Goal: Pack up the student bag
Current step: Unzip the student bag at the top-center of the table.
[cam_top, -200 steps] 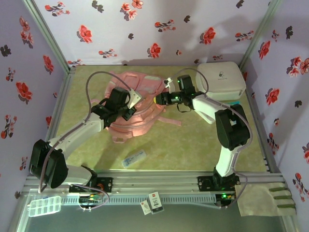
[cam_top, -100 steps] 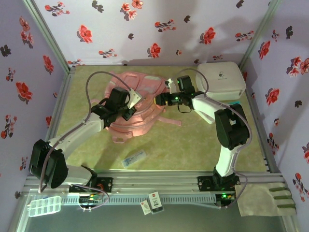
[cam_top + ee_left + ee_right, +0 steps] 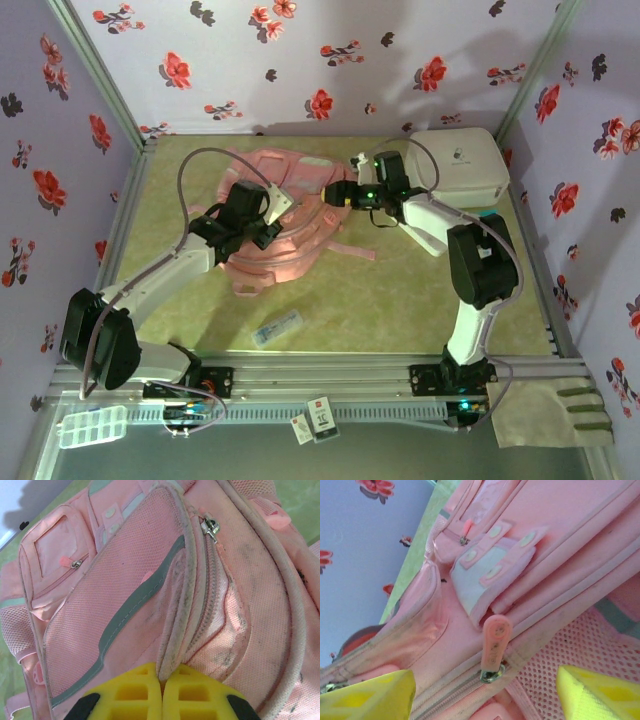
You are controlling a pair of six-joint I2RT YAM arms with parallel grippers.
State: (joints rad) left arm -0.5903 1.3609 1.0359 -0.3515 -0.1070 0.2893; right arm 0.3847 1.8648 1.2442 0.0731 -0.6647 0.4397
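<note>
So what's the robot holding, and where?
The left hand pinches the student bag by the piped seam beside its zip. The right hand is open, holding nothing.

Green table (image 3: 400, 290): student bag (image 3: 305, 238), white case (image 3: 462, 165).

You've got a pink student bag (image 3: 240, 610) with a grey stripe (image 3: 135, 603) on a mottled green table (image 3: 400, 290). The walls (image 3: 300, 60) are lilac with red and black flowers, the hard case (image 3: 460, 165) white, the left claw (image 3: 161, 690) and right claw (image 3: 485, 690) yellow-tipped.
</note>
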